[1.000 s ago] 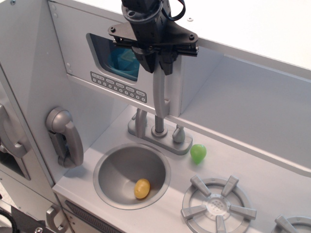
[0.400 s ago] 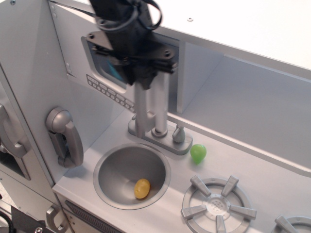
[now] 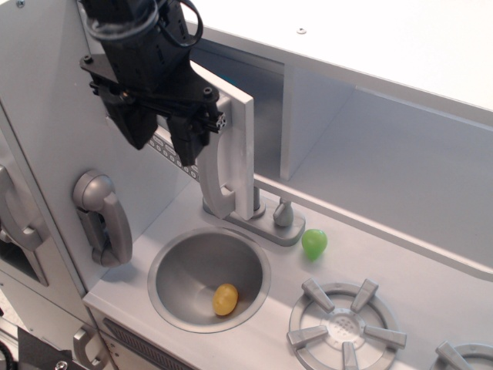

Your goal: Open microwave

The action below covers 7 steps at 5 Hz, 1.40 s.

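Observation:
The microwave (image 3: 266,100) is the upper grey compartment, and its door (image 3: 240,146) stands swung out towards the front left, seen at a slant. The long grey vertical handle (image 3: 216,181) hangs from the door's free edge above the tap. My black gripper (image 3: 166,142) sits beside the top of that handle. Its fingers (image 3: 189,142) are spread apart to the left of the handle, not closed on it. The dark window is hidden behind the gripper. A bit of the button row (image 3: 164,148) shows between the fingers.
A grey phone handset (image 3: 104,216) hangs on the left wall. Below are the round sink (image 3: 181,266) with a yellow egg-shaped item (image 3: 225,299), the tap base (image 3: 269,223), a green item (image 3: 313,243), and a stove burner (image 3: 345,327).
The gripper has moved left and towards the front with the handle, and the microwave door has swung from shut to partly open.

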Motion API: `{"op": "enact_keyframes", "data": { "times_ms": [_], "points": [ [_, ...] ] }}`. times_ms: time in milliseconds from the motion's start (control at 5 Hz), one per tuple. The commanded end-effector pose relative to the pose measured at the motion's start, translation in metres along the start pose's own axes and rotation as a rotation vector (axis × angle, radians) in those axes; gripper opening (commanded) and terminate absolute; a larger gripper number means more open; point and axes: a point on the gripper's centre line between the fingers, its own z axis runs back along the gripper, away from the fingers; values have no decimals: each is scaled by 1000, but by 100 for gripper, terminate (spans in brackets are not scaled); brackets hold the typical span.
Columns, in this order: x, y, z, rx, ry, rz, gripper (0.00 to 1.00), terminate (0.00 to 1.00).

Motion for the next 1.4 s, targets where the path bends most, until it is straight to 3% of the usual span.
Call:
{"op": "enact_keyframes", "data": {
  "times_ms": [0,200,400,600,800,1200],
  "points": [
    [11,-64,4,-65,91,-124,100,0],
    [20,-99,1,-158,111,-133,100,0],
    [38,-115,4,-207,67,-115,100,0],
    [58,-103,7,-177,-24,-69,100,0],
    [66,-85,3,-164,-69,-14,100,0],
    [68,-41,-21,-35,-99,117,100,0]
  ]
}}
